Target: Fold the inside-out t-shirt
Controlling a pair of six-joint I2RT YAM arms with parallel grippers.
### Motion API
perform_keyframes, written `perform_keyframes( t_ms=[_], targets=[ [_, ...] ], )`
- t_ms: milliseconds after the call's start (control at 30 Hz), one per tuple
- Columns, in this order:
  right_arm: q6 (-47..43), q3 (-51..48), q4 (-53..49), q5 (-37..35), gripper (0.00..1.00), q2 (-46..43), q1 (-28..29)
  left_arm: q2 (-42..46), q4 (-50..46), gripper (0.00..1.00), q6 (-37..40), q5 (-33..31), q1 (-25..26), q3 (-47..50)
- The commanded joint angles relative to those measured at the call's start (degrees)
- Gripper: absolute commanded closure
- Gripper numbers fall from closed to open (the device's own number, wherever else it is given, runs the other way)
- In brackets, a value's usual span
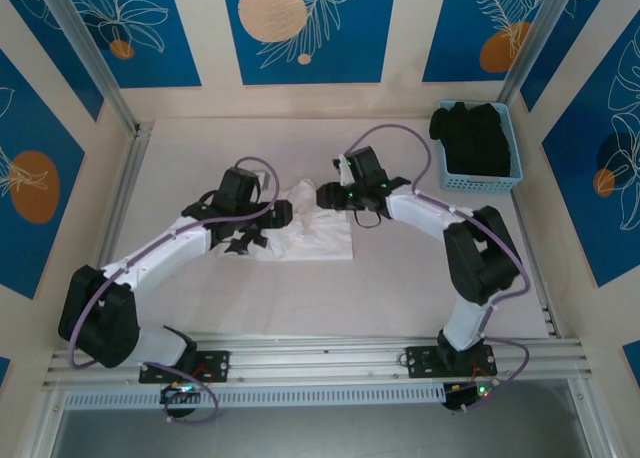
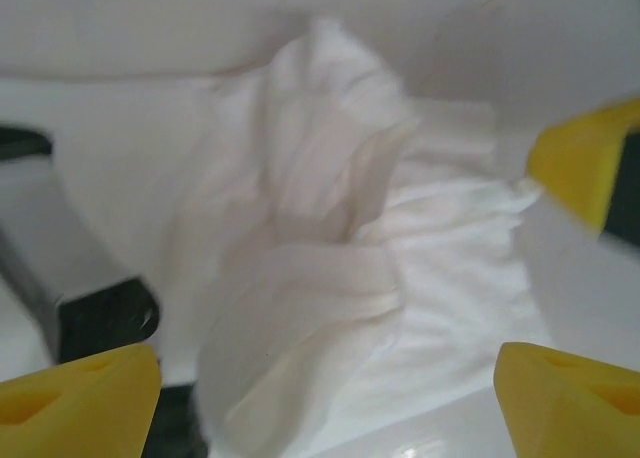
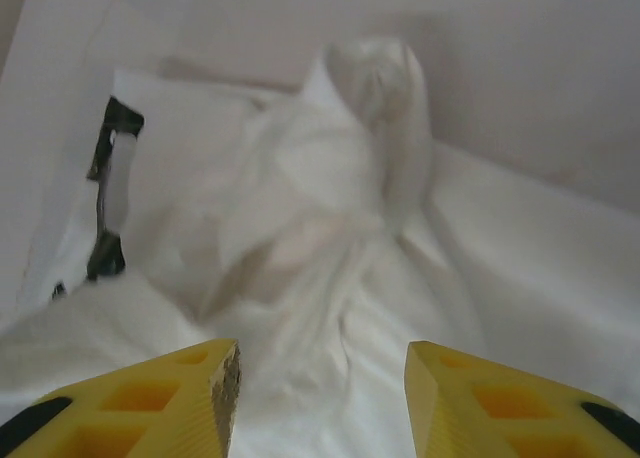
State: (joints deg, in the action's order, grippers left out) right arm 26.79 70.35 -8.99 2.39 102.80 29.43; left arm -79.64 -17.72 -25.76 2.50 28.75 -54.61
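We take the blue basket at the far right of the table as our mark; it holds a black garment. The inside-out t-shirt lies well to the left of the basket and somewhat nearer the arm bases; it is a white, wrinkled heap on the table, with one bunched ridge rising at its far edge; we cannot make out any print on it.

The left gripper sits farther from the basket, at the shirt's left side; in its wrist view the yellow fingertips stand wide apart at the two lower corners, with crumpled cloth lying loose ahead of them; we see nothing pinched between them, so we call this hand wide open and holding nothing.

The right gripper is on the basket side of the shirt, at the far right corner of the heap, much closer to the shirt than to the basket; in its wrist view the yellow fingers are partly spread, and the raised ridge of white cloth stands beyond the gap; no fold lies clamped between them, so this hand too is open and empty; whether its tips touch the cloth beneath, we cannot tell.

The two grippers face each other across the ridge, near one another but apart.
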Motion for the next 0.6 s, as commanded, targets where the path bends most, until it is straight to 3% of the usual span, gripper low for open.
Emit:
perform_keyframes(
  t_ms=[0,100,200,400,567],
  targets=[
    [0.53,5.71,-1.94,-1.08,0.5,6.52,0.76,-2.38,1.47,0.15,0.6,-1.45,-0.54,3.49],
    [1.07,10.29,-2.96,-0.83,0.48,11.95,0.67,-4.98,6.98,0.21,-1.72,3.3,-0.52,4.65],
    [1.5,13.94,-3.73,0.51,0.52,15.78,0.2,-7.36,11.77,0.35,-3.52,7.97,-0.46,4.78],
    [2.16,15.2,-3.69,3.39,0.86,15.68,-1.26,-7.69,14.94,0.74,-3.78,10.75,0.2,5.46],
    [0.58,14.79,-6.9,4.32,0.93,11.57,-3.42,-5.65,16.5,0.89,-2.01,11.9,2.72,5.34]
  ],
)
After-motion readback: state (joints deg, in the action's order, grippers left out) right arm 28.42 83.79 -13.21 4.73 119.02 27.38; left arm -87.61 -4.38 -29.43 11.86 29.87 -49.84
